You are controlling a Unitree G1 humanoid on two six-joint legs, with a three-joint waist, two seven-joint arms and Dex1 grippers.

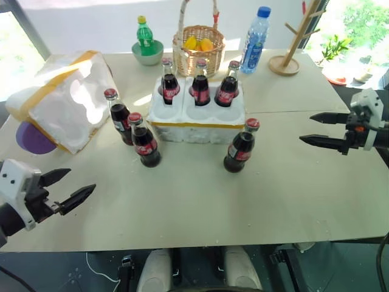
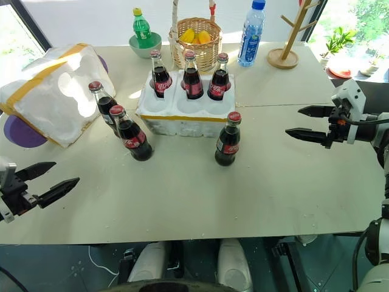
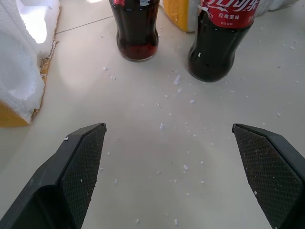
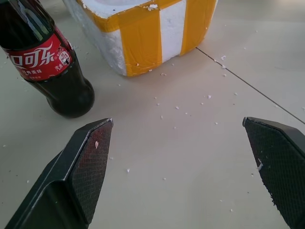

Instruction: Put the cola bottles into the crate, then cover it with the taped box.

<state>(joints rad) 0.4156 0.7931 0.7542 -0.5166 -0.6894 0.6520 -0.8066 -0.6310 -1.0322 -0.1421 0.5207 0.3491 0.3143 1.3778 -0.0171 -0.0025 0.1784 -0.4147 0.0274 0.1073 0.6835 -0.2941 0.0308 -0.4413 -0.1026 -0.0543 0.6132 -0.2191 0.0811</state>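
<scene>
Currently three cola bottles [image 1: 200, 85] half-fill the crate [image 1: 197, 118]; both end effectors (left [image 1: 72, 187], right [image 1: 320, 129]) gape empty.

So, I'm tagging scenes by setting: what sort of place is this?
Probably a staged indoor test setup: a board-topped table by bright windows, with a wicker basket and wooden mug tree.

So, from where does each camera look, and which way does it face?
Head views: look forward and down at the table, with the crate, the left gripper and the right gripper, both open.
Left wrist view: along its fingers toward two cola bottles.
Right wrist view: along its fingers toward the crate's corner and one cola bottle.
Shared: bottles, crate.
</scene>
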